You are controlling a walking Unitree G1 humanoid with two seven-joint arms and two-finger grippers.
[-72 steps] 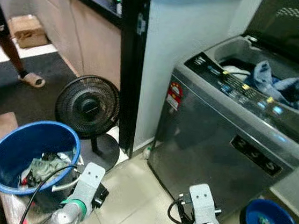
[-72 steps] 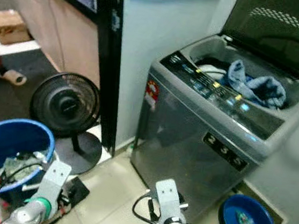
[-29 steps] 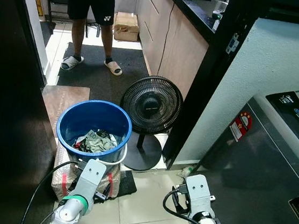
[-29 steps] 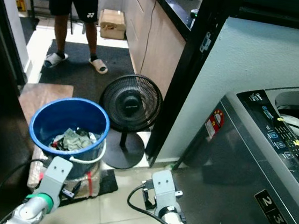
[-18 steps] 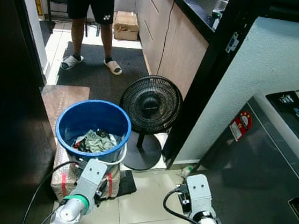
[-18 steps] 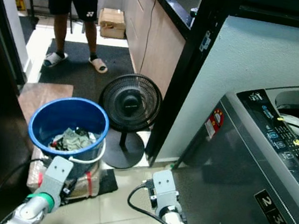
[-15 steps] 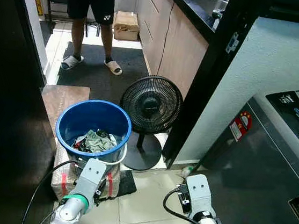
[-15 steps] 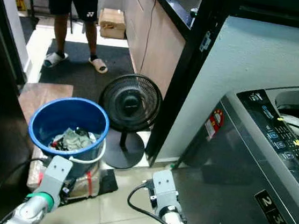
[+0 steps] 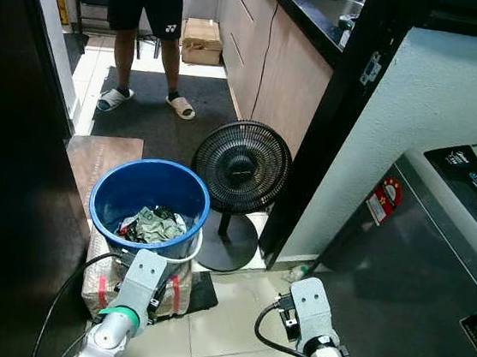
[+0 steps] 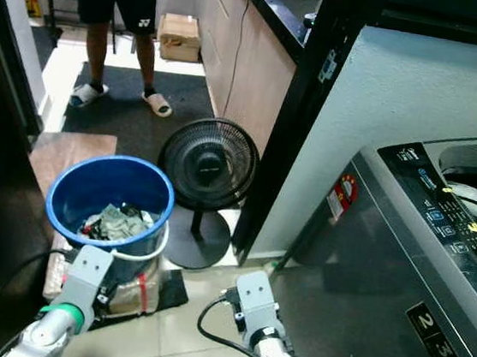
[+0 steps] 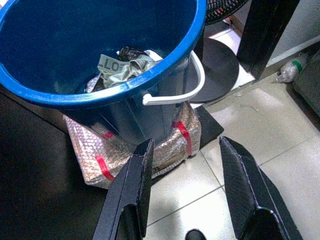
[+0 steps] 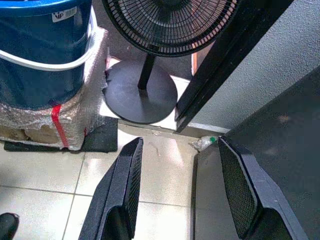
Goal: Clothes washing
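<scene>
A blue bucket (image 9: 149,207) stands on the floor ahead to my left, with crumpled clothes (image 9: 154,223) in its bottom. It rests on a bubble-wrapped package (image 11: 125,150) bound with red tape. The grey washing machine (image 9: 437,253) is at my right, its control panel (image 10: 449,224) toward me. My left gripper (image 11: 186,142) hangs open, low and just short of the bucket's rim (image 11: 165,65) and white handle (image 11: 185,90). My right gripper (image 12: 179,141) is open above the floor tiles beside the machine's front (image 12: 270,165). Neither holds anything.
A black floor fan (image 9: 240,166) stands between bucket and washing machine, beside a black pillar (image 9: 335,129). A person (image 9: 146,4) in red shirt and sandals stands on the dark mat beyond. A cardboard box (image 9: 201,41) sits by the cabinets. A small bottle (image 12: 205,143) lies by the machine.
My view has swung left from the washing machine's open top to the bucket and fan, then settled. Both arms stay low; the right wrist has edged slightly left.
</scene>
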